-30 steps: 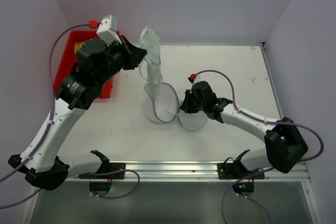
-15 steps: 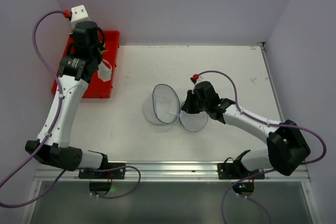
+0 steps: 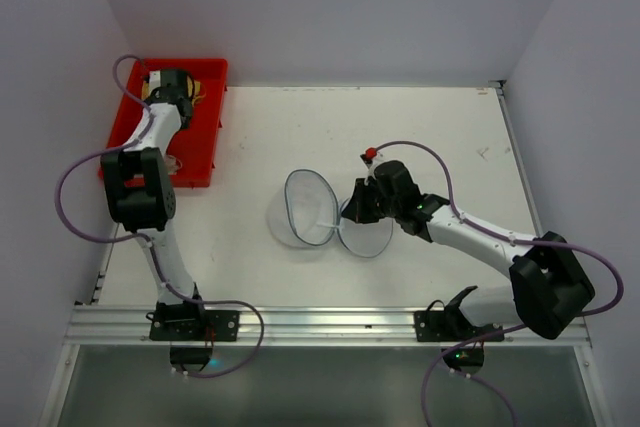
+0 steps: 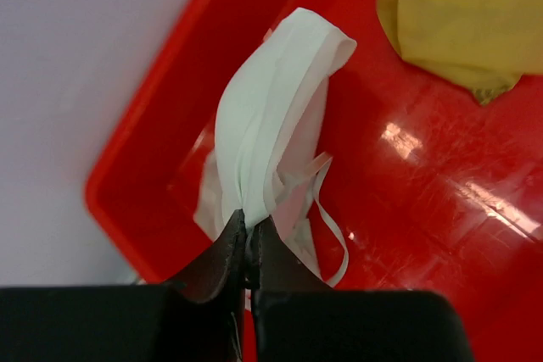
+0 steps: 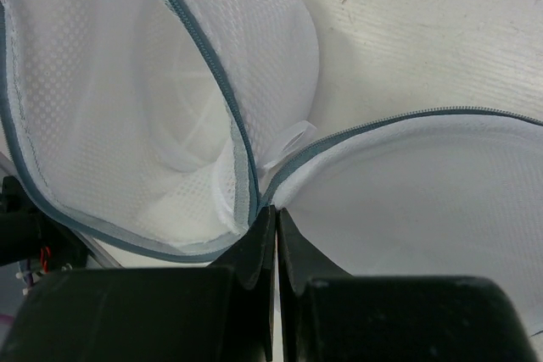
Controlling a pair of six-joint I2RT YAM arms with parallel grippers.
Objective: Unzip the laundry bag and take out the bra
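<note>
Swung off the middle of the table since a second ago, the left arm now reaches to the far-left corner. Its upper link rises from the base, folds at the elbow and sends the forearm out over the red tray (image 3: pixel 205 172). The left gripper (image 4: pixel 248 247) points down into the tray, its jaws pressed together on a fold of the white bra (image 4: pixel 271 116). The bra's cups and thin straps hang in front of the fingers, near the tray's side wall. Whether the fabric rests on the tray floor I cannot tell. A yellow cloth (image 4: pixel 458 14) lies deeper in the same tray, apart from the bra.

Right of the tray, at mid-table (image 3: pixel 450 137), the laundry bag (image 3: pixel 300 209) lies unzipped, its mesh body gaping and its round lid flopped open beside it on the right.

The right arm stretches low from its base toward the bag, wrist tilted down. The right gripper (image 5: pixel 273 218) is clamped tight on the bag's zip edge, where lid and body meet.
</note>
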